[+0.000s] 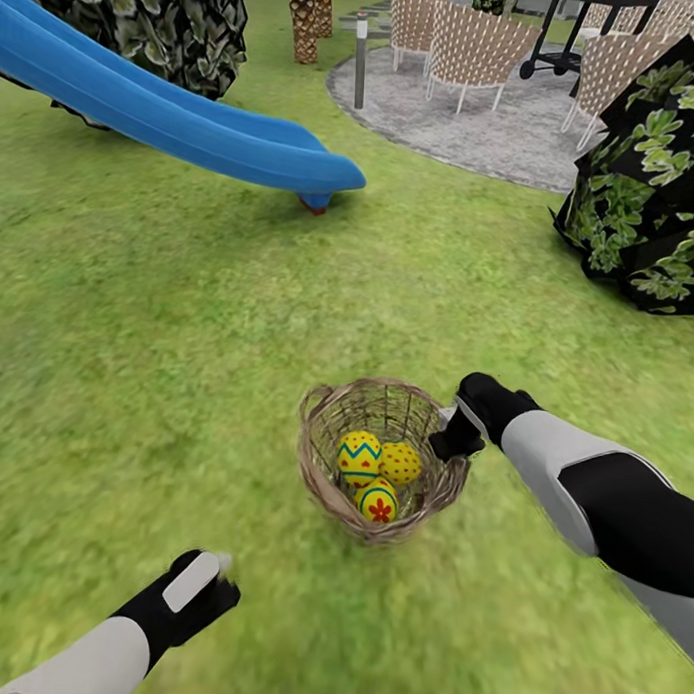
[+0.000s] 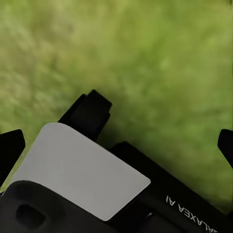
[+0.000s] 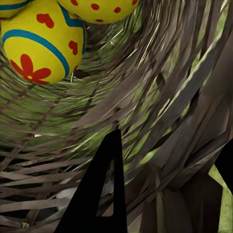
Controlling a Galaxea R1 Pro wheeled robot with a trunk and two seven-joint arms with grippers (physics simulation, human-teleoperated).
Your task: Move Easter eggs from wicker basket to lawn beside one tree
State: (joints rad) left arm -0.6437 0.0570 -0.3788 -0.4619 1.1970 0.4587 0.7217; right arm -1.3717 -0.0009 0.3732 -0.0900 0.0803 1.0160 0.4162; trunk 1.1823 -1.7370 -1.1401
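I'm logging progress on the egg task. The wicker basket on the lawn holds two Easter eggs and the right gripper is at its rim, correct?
Not quite: the head view shows three Easter eggs in the wicker basket, not two. The rest holds: the basket sits on the lawn and the right gripper is at its rim.

I see the wicker basket (image 1: 328, 471) as loosely woven tan-brown strands, rough and matt, with grass showing through the gaps. The eggs (image 1: 360, 456) look smooth and faintly glossy, painted yellow. The lawn (image 1: 166, 361) reads as short, soft, matt grass. The blue slide (image 1: 194, 132) far left looks like smooth, shiny plastic; the gravel circle (image 1: 495, 132) far right looks grainy grey.
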